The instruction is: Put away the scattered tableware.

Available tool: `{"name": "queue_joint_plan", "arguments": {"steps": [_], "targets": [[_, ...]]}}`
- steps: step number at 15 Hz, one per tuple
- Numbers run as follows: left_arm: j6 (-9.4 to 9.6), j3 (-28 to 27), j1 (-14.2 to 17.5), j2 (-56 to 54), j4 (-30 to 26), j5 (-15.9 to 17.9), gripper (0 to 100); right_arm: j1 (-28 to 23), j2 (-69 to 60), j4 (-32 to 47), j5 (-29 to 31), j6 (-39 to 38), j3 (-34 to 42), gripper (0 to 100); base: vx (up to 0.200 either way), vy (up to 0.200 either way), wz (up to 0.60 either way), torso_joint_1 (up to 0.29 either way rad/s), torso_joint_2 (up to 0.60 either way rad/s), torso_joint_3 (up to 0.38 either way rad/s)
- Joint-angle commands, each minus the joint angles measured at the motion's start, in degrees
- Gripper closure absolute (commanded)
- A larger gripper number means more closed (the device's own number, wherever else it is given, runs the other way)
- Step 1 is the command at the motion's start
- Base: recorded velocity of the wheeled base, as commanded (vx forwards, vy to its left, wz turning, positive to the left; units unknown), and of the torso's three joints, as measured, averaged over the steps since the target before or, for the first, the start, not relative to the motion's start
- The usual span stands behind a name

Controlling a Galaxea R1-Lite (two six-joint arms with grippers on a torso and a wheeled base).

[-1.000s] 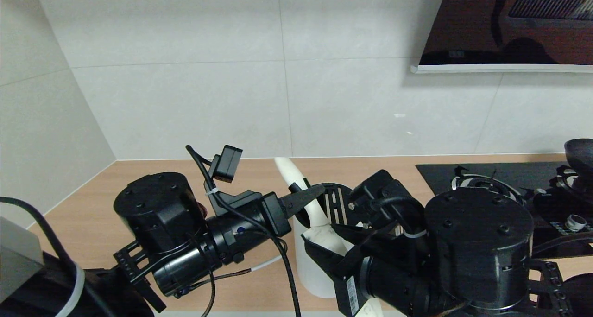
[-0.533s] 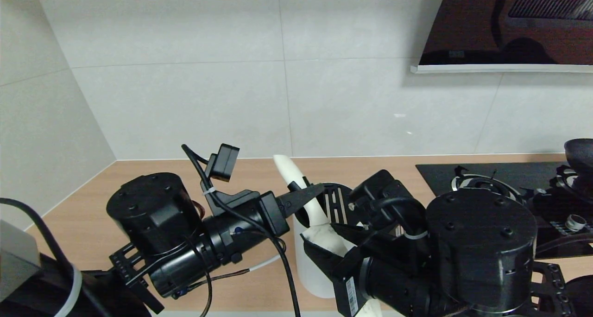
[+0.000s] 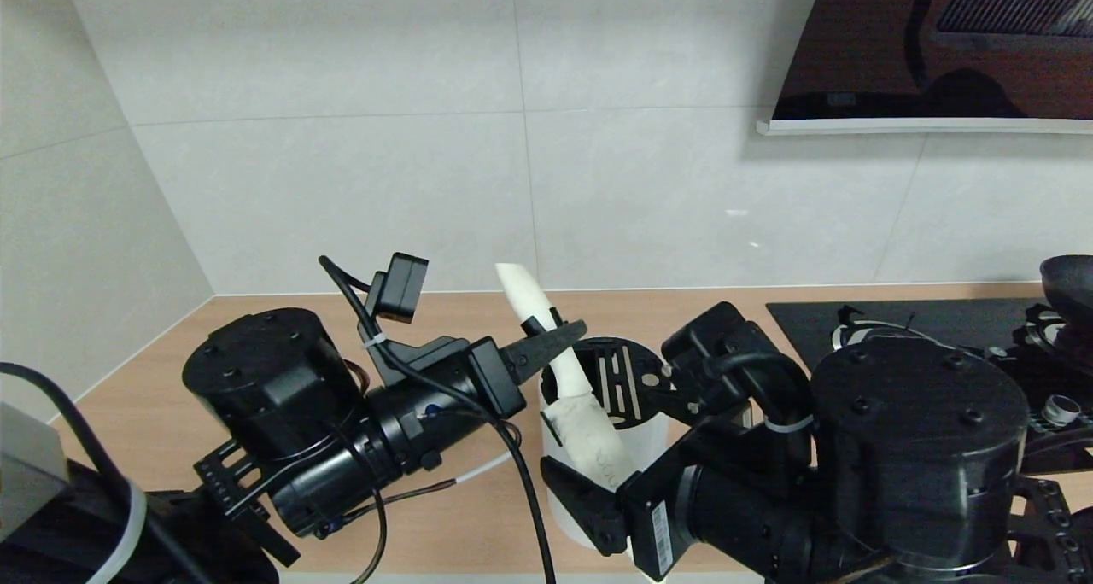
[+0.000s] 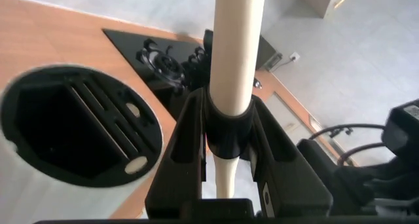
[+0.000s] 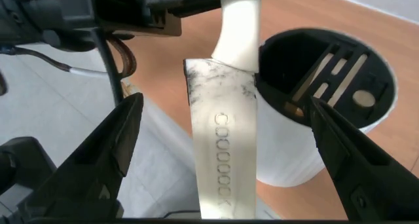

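- The left gripper [image 3: 555,338] clamps the cream handle of the knife [image 3: 589,426], tilted, blade down beside the near-left wall of the holder [image 3: 636,345].
- The right gripper [image 5: 226,178] gapes, fingers flanking the blade.

A white knife [image 3: 572,379] with a cream handle hangs tilted in the air, pinched at the handle by the left gripper [image 3: 555,332], blade downward. The blade is smudged dark and bears a row of stamped letters. It sits just beside the rim of a white, round holder [image 5: 291,155] with a black slotted top, upright on the wooden counter.
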State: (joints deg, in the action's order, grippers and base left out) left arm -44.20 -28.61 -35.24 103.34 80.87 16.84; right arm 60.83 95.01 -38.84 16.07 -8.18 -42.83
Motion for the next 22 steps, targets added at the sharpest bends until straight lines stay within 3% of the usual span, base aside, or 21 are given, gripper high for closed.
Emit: {"name": "queue_joint_plan", "arguments": {"steps": [1,6,9,12,14,16,18,20,22], "targets": [[-0.01,-0.6,1.5,-2.4,-2.6,0.1,100,-1.3,-2.6,0.0,-0.1,0.8,-0.1,0,0.0,0.0,0.0,0.0,0.0,0.0],[-0.01,-9.0,6.2,-16.0,-27.6,-0.2,100,-3.0,-5.7,0.5,-0.1,1.9,0.0,0,0.0,0.0,0.0,0.0,0.0,0.0],[-0.18,-10.1,7.0,-16.4,-25.8,-4.4,100,-3.5,-5.8,0.5,-0.1,1.9,0.0,0,0.0,0.0,0.0,0.0,0.0,0.0],[1.75,-10.1,6.9,-15.7,-24.2,-5.7,100,-4.2,-5.9,0.5,-0.1,1.9,0.0,0,0.0,0.0,0.0,0.0,0.0,0.0],[3.69,-10.9,6.0,-15.0,-24.2,-9.5,100,-5.3,-5.9,0.5,-0.1,1.9,-0.2,0,0.0,0.0,0.0,0.0,0.0,0.0],[9.57,-13.1,4.9,-13.7,-26.3,-17.4,100,-7.1,-5.6,0.5,-0.1,2.6,-0.4,0,0.0,0.0,0.0,0.0,0.0,0.0],[10.54,-16.8,4.1,-14.2,-32.8,-22.5,100,-8.8,-5.7,0.4,-0.2,2.6,-0.8,0,0.0,0.0,0.0,0.0,0.0,0.0],[10.54,-22.2,2.7,-14.3,-39.9,-32.2,100,-11.1,-5.8,0.4,-0.2,2.7,-1.5,0,0.0,0.0,0.0,0.0,0.0,0.0],[12.3,-23.9,0.5,-15.8,-44.4,-35.3,100,-11.3,-5.9,0.5,-0.2,2.8,-1.5,0,0.0,0.0,0.0,0.0,0.0,0.0]]}}
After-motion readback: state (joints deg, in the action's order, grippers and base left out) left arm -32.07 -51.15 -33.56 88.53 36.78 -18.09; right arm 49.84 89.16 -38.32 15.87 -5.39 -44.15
